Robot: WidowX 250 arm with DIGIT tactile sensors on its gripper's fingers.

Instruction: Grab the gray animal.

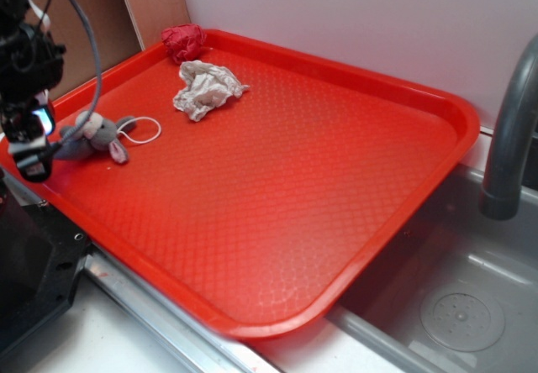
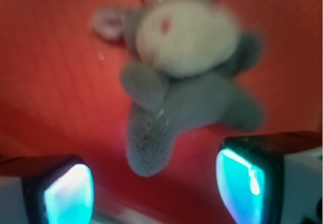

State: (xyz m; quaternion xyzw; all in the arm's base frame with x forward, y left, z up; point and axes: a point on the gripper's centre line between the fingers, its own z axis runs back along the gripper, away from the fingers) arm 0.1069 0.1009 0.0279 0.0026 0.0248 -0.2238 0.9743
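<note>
Item 1: gray animal (image 1: 94, 134), a small plush with a white face, a pink-lined ear and a thin white string loop (image 1: 143, 130); lies flat on the red tray (image 1: 277, 197), near the tray's left rim, the loop trailing toward the tray's middle. In the wrist view the gray animal (image 2: 186, 82) is blurred, its 1 leg reaching down between the 2 fingertips (image 2: 68, 193) without touching either

Item 2: gripper (image 1: 32, 150), at the tray's left rim, just beside the plush; jaws apart, nothing between the pads but the leg's tip

Item 3: whitish rag (image 1: 206, 87), crumpled, toward the tray's far side

Item 4: dark red cloth ball (image 1: 183, 40), in the tray's far corner, just behind the rag

Item 5: gray faucet (image 1: 511, 129), beyond the tray's right rim, over a sink (image 1: 462, 306)
</note>
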